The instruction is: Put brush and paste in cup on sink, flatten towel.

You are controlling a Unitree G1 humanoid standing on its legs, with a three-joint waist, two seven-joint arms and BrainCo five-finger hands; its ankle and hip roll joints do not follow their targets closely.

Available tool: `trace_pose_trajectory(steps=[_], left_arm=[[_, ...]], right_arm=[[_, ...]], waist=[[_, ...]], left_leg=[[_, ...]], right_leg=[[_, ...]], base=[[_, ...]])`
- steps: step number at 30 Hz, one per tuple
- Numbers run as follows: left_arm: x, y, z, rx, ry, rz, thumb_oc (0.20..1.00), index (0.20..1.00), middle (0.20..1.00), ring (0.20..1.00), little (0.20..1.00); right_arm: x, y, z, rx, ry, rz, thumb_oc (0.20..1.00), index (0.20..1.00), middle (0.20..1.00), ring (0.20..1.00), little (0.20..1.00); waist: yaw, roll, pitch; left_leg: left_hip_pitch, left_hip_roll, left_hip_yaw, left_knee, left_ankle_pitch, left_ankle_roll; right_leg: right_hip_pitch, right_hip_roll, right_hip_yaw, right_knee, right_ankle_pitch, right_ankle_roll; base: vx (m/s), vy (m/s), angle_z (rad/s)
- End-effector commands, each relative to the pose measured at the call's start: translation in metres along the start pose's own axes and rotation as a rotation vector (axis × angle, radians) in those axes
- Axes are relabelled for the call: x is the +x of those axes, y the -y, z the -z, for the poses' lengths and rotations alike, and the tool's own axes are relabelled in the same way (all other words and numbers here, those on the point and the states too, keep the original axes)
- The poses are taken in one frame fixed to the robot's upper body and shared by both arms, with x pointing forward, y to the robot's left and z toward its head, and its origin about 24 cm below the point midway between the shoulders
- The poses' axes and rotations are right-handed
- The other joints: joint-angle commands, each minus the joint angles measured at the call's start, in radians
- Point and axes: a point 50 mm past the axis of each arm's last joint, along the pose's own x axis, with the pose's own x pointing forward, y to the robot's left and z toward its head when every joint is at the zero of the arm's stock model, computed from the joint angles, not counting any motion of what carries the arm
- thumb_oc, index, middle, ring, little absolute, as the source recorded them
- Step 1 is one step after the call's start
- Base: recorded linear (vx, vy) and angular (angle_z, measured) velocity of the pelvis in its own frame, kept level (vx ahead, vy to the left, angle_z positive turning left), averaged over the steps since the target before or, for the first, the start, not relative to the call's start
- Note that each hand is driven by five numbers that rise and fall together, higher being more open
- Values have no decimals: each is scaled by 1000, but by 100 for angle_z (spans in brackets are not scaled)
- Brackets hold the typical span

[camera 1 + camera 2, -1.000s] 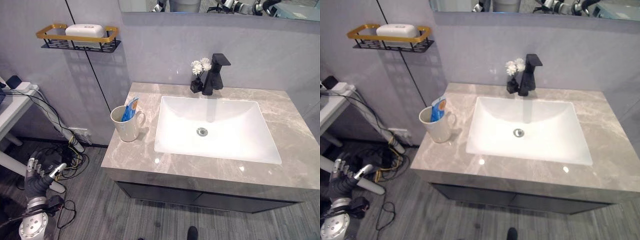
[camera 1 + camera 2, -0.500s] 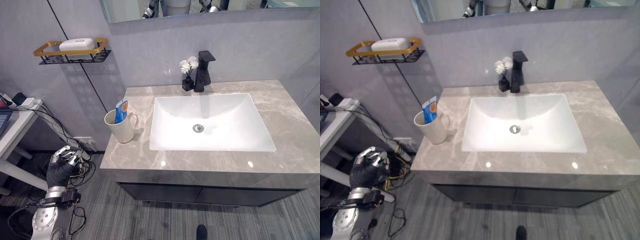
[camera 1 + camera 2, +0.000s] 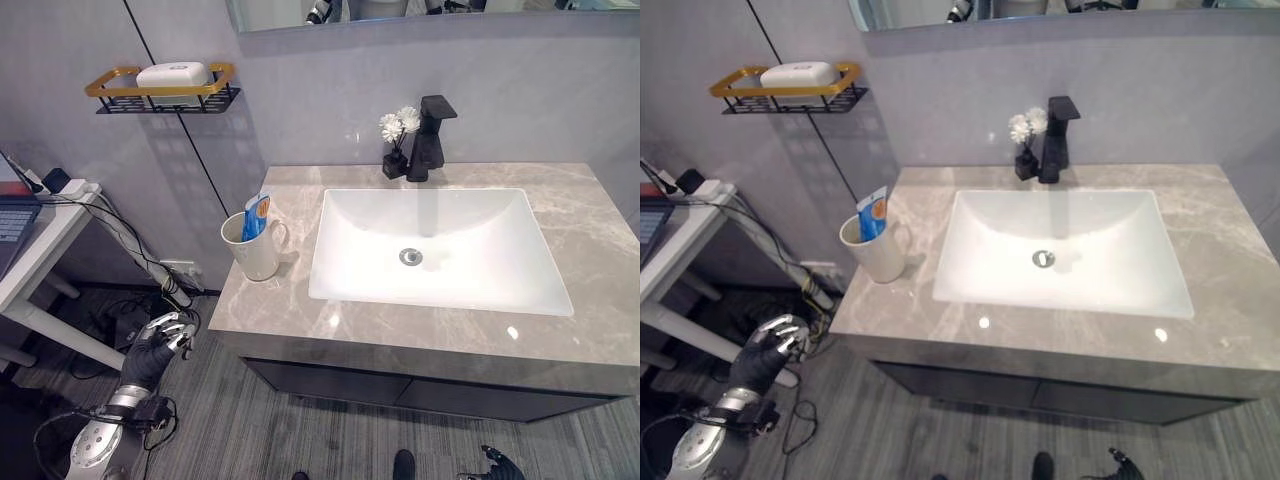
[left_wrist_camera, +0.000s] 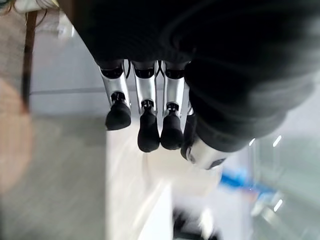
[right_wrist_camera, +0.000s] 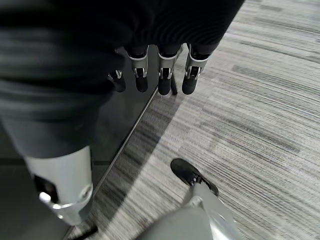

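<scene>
A white mug (image 3: 255, 252) stands on the left end of the grey marble counter (image 3: 290, 300), beside the white basin (image 3: 440, 245). A blue toothpaste tube (image 3: 258, 214) sticks up out of the mug. My left hand (image 3: 153, 345) hangs over the floor, left of the vanity and slightly above counter height; its fingers (image 4: 145, 120) are relaxed and hold nothing. My right hand (image 3: 497, 462) shows at the bottom edge, in front of the cabinet, and its fingers (image 5: 165, 75) are straight and empty over the floor.
A black faucet (image 3: 432, 135) and a small vase of white flowers (image 3: 398, 128) stand behind the basin. A gold-rimmed wall shelf (image 3: 160, 88) carries a white soap bar. A white side table (image 3: 45, 240) with a power strip stands at the left.
The camera has shifted. My left hand has come nearer to the vanity's left corner, its spread fingers drawn in. My right hand's tip has come into view at the bottom.
</scene>
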Motion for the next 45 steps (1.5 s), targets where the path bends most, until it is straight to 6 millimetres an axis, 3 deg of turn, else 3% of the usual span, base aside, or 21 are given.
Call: trace_pose_trajectory(steps=[1,4,7,12,16,17,20,31,45], left_arm=[[13,1,-38,69,132,79,200,200,200,200,200],[17,4,-48,87,152,118,200,200,200,200,200],[18,4,-56,83,177,129,200,200,200,200,200],[22,4,-60,64,204,121,200,200,200,200,200],[23,3,-62,62,208,115,200,200,200,200,200],[26,3,-63,39,210,125,200,200,200,200,200],[32,7,-58,2,201,139,200,200,200,200,200],[41,-1,-65,16,242,80,200,200,200,200,200],[40,-30,-75,82,277,-79,200,200,200,200,200]], right_arm=[[2,-5,1,-49,-24,-18,1000,1000,1000,1000,1000],[-1,-11,17,-36,-96,-32,1000,1000,1000,1000,1000],[-4,-11,29,126,-167,10,1000,1000,1000,1000,1000],[-1,-11,19,451,-129,74,1000,1000,1000,1000,1000],[3,-14,5,390,-67,47,1000,1000,1000,1000,1000],[6,-12,-9,341,-5,28,1000,1000,1000,1000,1000],[6,-8,-16,338,34,29,1000,1000,1000,1000,1000],[9,6,-27,337,76,68,1000,1000,1000,1000,1000],[10,7,-23,358,49,75,1000,1000,1000,1000,1000]], waist=[[-25,-43,-4],[-28,-39,0],[-32,-35,3],[-44,-24,9],[-49,-14,20],[-51,-9,26],[-57,-1,36],[-64,10,67],[-64,-9,92]], left_leg=[[-95,88,-83,6,115,-90],[-102,88,-86,6,116,-92],[-105,89,-85,6,116,-93],[-105,92,-71,6,113,-94],[-106,94,-54,6,113,-95],[-112,95,-48,6,115,-96],[-121,94,-46,6,118,-97],[-149,96,-31,6,120,-97],[-173,101,-23,6,121,-97]], right_leg=[[74,-88,4,7,40,81],[67,-87,2,7,41,81],[61,-85,6,7,41,82],[42,-86,26,7,43,84],[22,-85,47,7,48,83],[12,-85,52,7,49,84],[-3,-85,59,7,52,84],[-57,-83,95,7,62,84],[-98,-75,114,7,69,85]], base=[[0,0,0],[0,0,0],[0,0,0],[3,2,-1],[-2,13,-16],[-11,-4,-23],[-4,1,-7],[2,-4,-4],[3,-3,-6]])
